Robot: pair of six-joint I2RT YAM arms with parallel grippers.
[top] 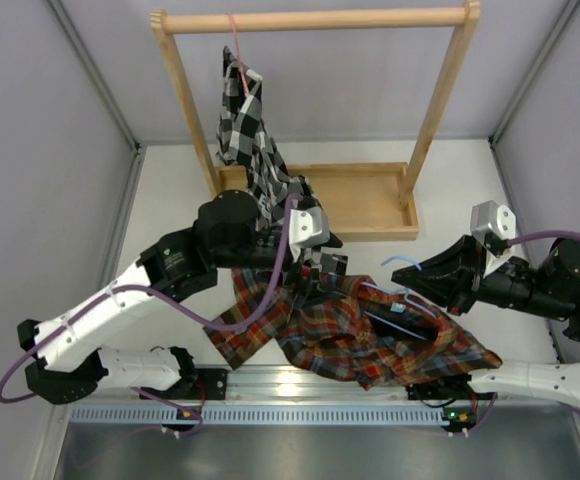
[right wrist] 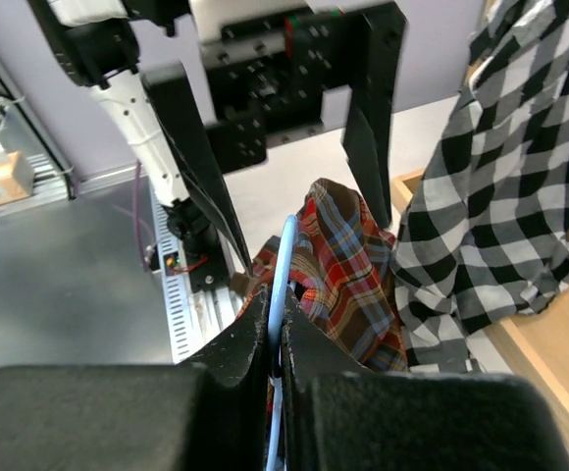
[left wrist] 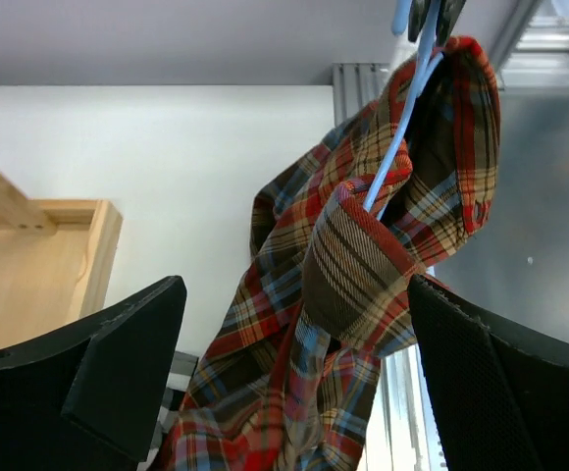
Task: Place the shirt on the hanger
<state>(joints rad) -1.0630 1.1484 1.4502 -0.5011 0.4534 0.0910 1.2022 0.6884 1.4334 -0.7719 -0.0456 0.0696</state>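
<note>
The plaid shirt (top: 360,340) lies bunched at the table's near edge, one part lifted and draped over the light-blue wire hanger (top: 402,296). My right gripper (top: 425,272) is shut on the hanger wire (right wrist: 284,265) and holds it above the table. In the right wrist view the shirt (right wrist: 348,265) hangs just beyond the right gripper (right wrist: 276,299). My left gripper (top: 318,278) is open. In the left wrist view its fingers (left wrist: 128,363) stand wide on either side of the hanging shirt (left wrist: 334,314), not pinching it. The hanger (left wrist: 402,128) enters a fold of the shirt there.
A wooden rack (top: 310,20) with a tray base (top: 370,200) stands at the back. A black-and-white checked shirt (top: 255,130) hangs there on a pink-red hanger (top: 238,55), close behind my left gripper. A metal rail (top: 320,382) runs along the near edge.
</note>
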